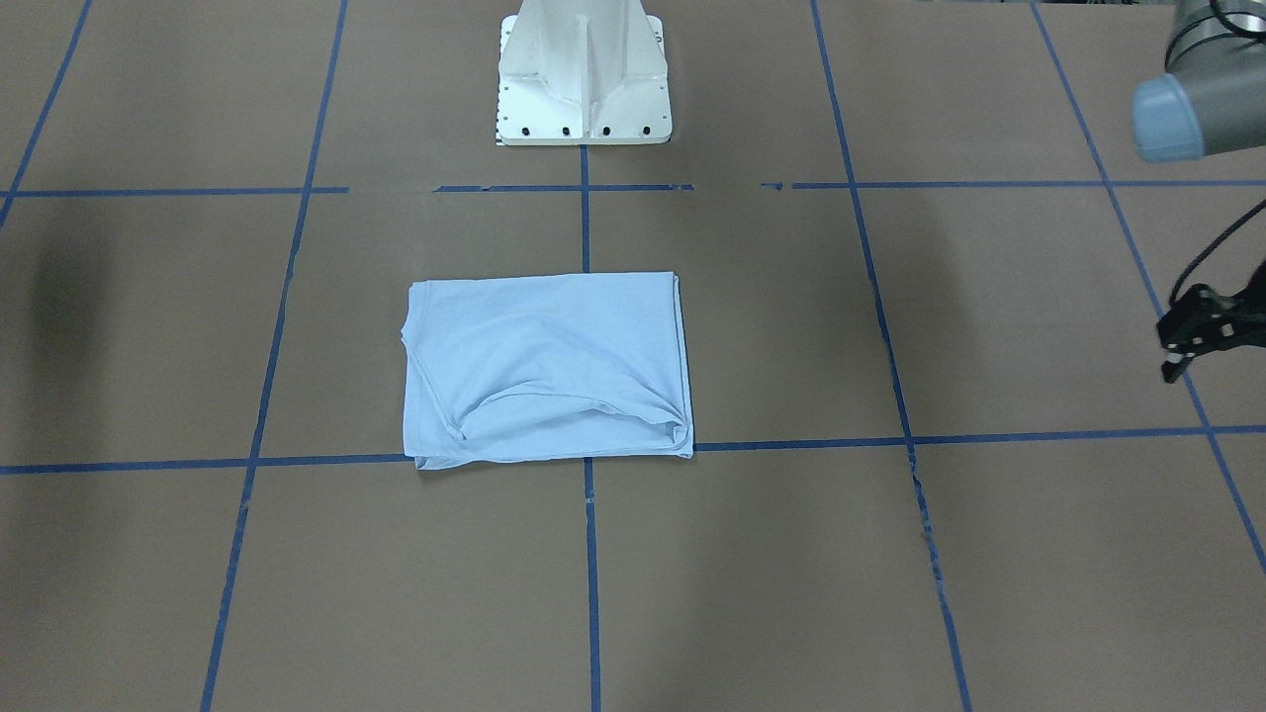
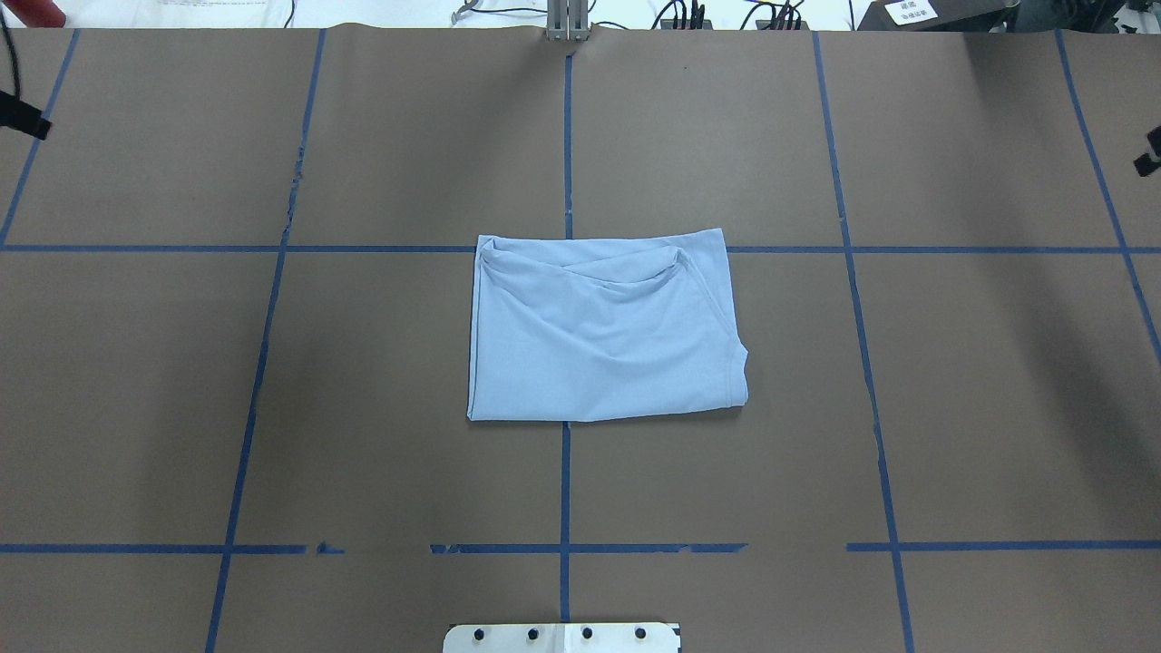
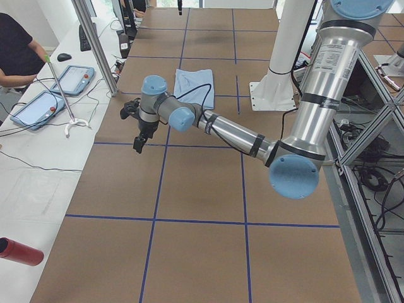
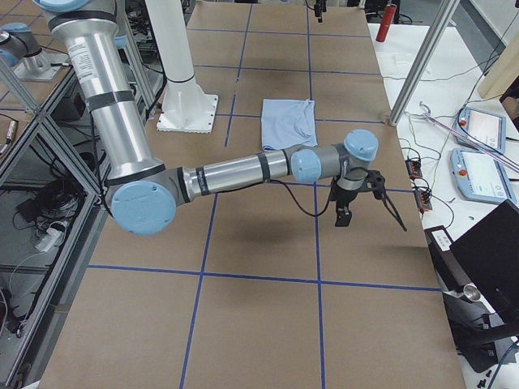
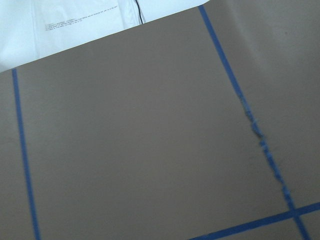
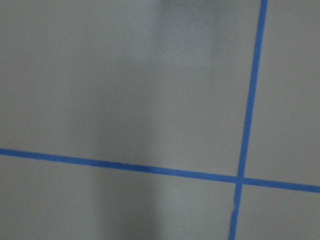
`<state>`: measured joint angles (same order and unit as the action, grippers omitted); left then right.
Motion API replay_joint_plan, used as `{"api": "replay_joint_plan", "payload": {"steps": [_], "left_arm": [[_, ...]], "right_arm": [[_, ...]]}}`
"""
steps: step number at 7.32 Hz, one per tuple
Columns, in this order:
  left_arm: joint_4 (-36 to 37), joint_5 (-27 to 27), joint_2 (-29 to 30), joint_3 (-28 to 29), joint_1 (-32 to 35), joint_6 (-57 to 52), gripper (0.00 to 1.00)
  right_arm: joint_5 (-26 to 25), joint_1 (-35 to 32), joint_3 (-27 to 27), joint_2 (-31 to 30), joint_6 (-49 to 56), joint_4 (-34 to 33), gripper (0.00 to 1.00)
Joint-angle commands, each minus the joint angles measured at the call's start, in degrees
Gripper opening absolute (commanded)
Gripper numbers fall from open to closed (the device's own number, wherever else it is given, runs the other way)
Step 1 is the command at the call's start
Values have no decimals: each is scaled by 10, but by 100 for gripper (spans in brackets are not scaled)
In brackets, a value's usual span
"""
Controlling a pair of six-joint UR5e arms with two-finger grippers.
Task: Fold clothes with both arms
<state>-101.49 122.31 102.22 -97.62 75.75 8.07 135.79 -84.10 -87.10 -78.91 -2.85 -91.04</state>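
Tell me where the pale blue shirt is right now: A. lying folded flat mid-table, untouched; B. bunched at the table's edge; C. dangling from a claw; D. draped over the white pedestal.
A: the pale light-blue T-shirt lies as a flat folded rectangle on the brown taped table, with the left claw and right claw far off at the sides.

Brown table (image 2: 136, 381) gridded with blue tape (image 2: 564, 490); white bench (image 3: 38, 189) alongside holds two tablets (image 3: 74, 79)

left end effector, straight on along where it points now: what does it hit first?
The left end effector points down at bare brown table, so probably the table first. The T-shirt lies well aside of that line. Its height above the table is unclear.
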Motion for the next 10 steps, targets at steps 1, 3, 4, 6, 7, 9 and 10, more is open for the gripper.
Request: {"api": "replay_joint_plan", "payload": {"steps": [1,3,4,6,7,9,10], "left_arm": [[44,19,-21,27,92,-186,100],[27,37,-76,31,110,-218,100],[5,30,-110,36,108,-251,100],[-48,34,-114,105,107,-268,100],[-45,33,-111,108,108,-239,100],[46,109,-111,71,108,-185,100],[99,120,-113,33,108,-174,100]], "right_arm": [[21,-50,-7,-67,91,-1,100],[11,-56,-14,-91,87,5,100],[11,-56,-14,-96,83,6,100],[16,-56,-11,-96,80,5,100],[16,-56,-11,-95,80,5,100],[16,-56,-9,-94,74,5,100],[15,-55,-9,-92,58,6,100]]}}
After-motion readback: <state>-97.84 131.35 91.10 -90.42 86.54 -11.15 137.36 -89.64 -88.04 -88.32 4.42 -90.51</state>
